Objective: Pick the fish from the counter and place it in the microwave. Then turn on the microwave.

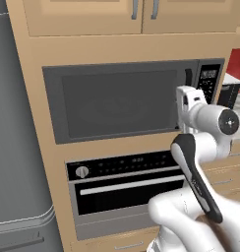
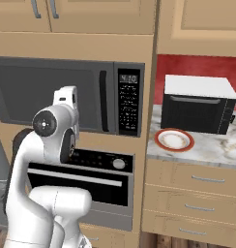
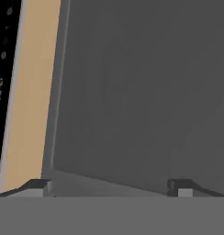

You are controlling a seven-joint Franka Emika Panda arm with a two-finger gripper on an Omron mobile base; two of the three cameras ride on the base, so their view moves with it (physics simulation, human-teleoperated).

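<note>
In the hand view the jaws stand wide apart and empty, hard up against the closed door of the microwave [image 3: 141, 92], whose dark glass spreads toward twelve o'clock. From the right base view the gripper [image 2: 66, 97] sits near the door's lower right; the black handle [image 2: 103, 100] and button panel [image 2: 128, 99] lie toward three o'clock, the likely next target. I cannot see the fish; it is presumably behind the shut door.

1. From behind-left, we face the microwave [image 1: 122, 101] and oven [image 1: 124, 184].
2. From behind-right, we share both, adding the tabletop [image 2: 207, 145].
3. Our hand camera sits close against the microwave door [image 3: 141, 92], rolled sideways.
</note>
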